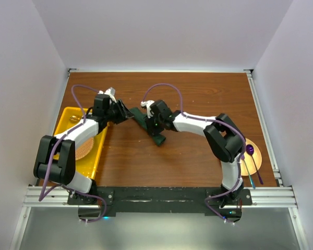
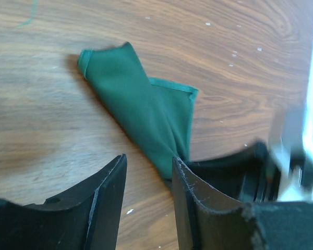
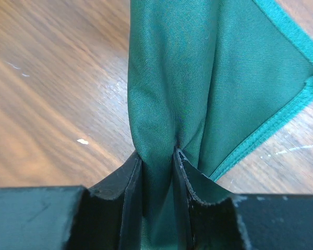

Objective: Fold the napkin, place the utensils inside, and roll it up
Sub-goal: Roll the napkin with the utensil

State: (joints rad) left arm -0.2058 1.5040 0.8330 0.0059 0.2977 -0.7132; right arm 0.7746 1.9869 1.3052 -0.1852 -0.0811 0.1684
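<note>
Right pincer: your right pincer (image 3: 157, 154) is clamping a bunched ridge of the green napkin (image 3: 198, 78), with cloth pinched between both fingers.
Left pincer: your left pincer (image 2: 148, 159) is hovering with its fingers apart, gripping nothing; bare wood is showing between them and the napkin's near tip is lying just beside one finger.
Napkin: it is lying twisted and partly doubled over around the middle of the tabletop (image 1: 198, 104), between the two pincers, one hemmed corner spreading flat.
Step in hand: you are working on the fold, in my judgement, and it is far from finished.
Doing it well: take a hemmed corner rather than a mid-cloth bunch, bring the left pincer onto the opposite corner, and lift only enough to let the twist fall out before laying it flat.
Utensils: the thin dark utensils (image 1: 257, 169) are waiting on the orange plate (image 1: 259, 151) at the near right, well apart from the napkin.
Surface: the wood grain is looking smooth, so the cloth is likely sliding if dragged.
Room: plain white walls (image 1: 161, 31) are closing in three sides; a yellow tray (image 1: 62, 117) is sitting at the left.
</note>
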